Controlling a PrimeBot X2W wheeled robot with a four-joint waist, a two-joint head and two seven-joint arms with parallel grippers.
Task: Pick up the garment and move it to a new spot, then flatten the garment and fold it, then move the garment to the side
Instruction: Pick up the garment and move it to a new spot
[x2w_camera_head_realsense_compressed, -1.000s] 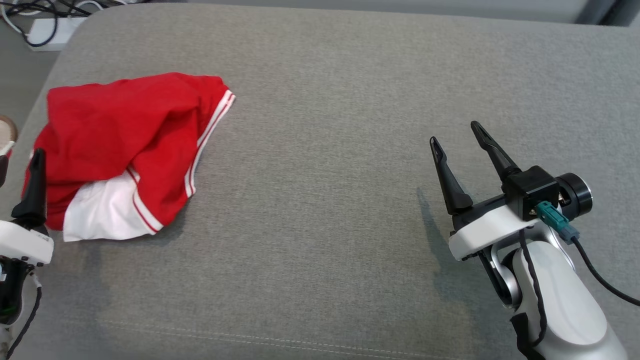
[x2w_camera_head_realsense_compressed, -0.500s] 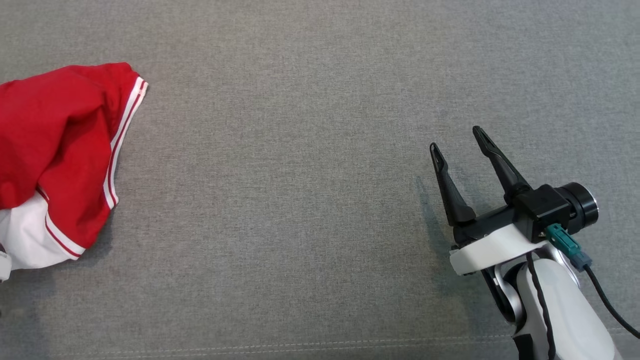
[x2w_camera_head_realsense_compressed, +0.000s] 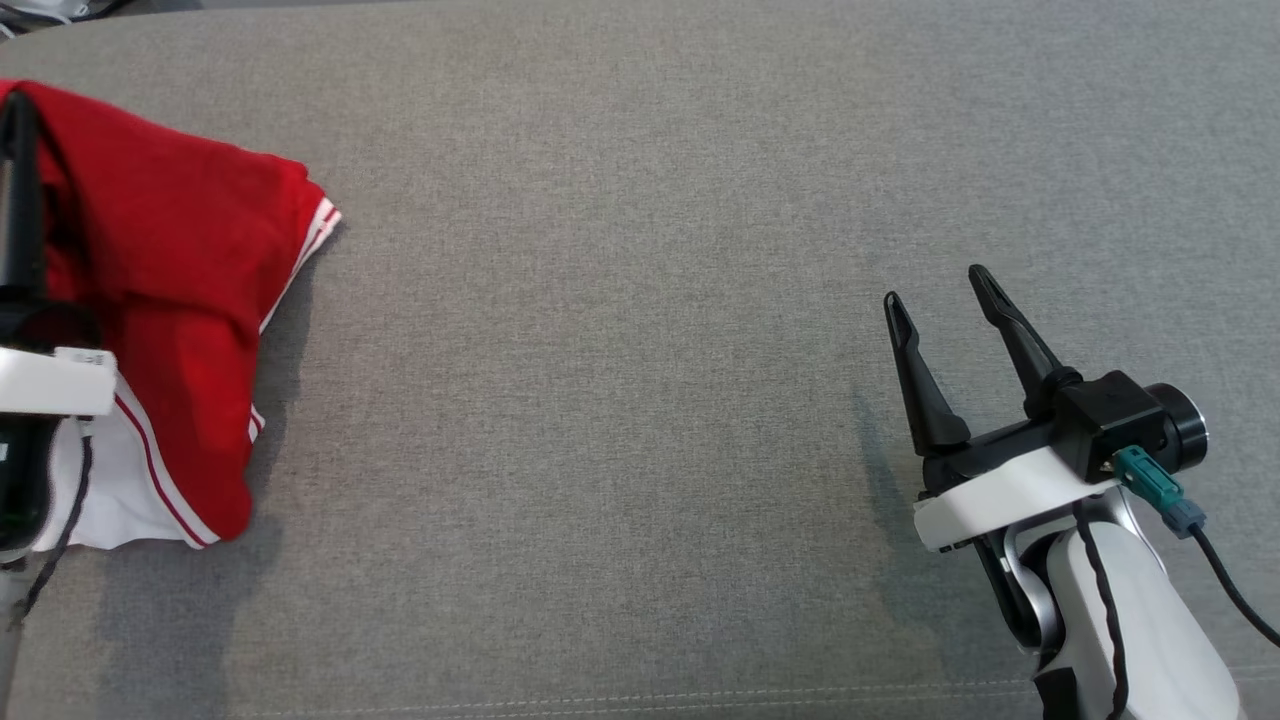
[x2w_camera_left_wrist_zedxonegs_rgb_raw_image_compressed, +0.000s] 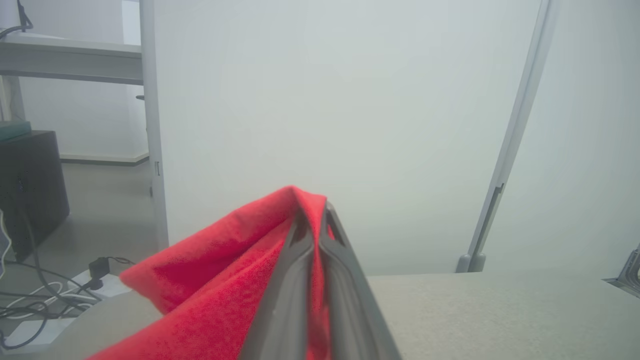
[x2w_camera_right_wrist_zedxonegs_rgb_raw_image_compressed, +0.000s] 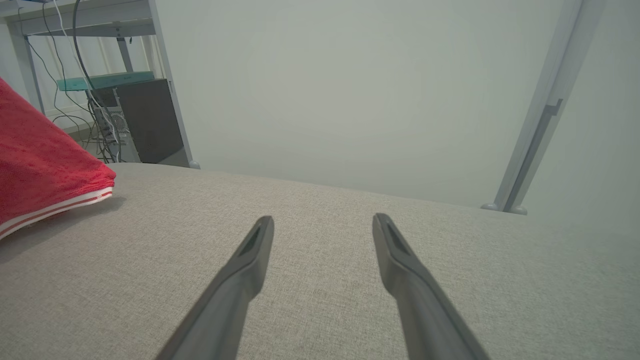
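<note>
Left gripper (x2w_camera_left_wrist_zedxonegs_rgb_raw_image_compressed: 313, 216) is clamped shut on a fold of the garment (x2w_camera_head_realsense_compressed: 180, 260), and the cloth rises to a peak at its fingertips. Grey fabric covers the tabletop (x2w_camera_head_realsense_compressed: 620, 400). The garment, red with white striped trim and a white panel, sits bunched at the tabletop's left end, its lower part resting on the fabric. Right gripper (x2w_camera_head_realsense_compressed: 936, 287) stands with jaws spread and empty over the tabletop's right side, well apart from the garment.
</note>
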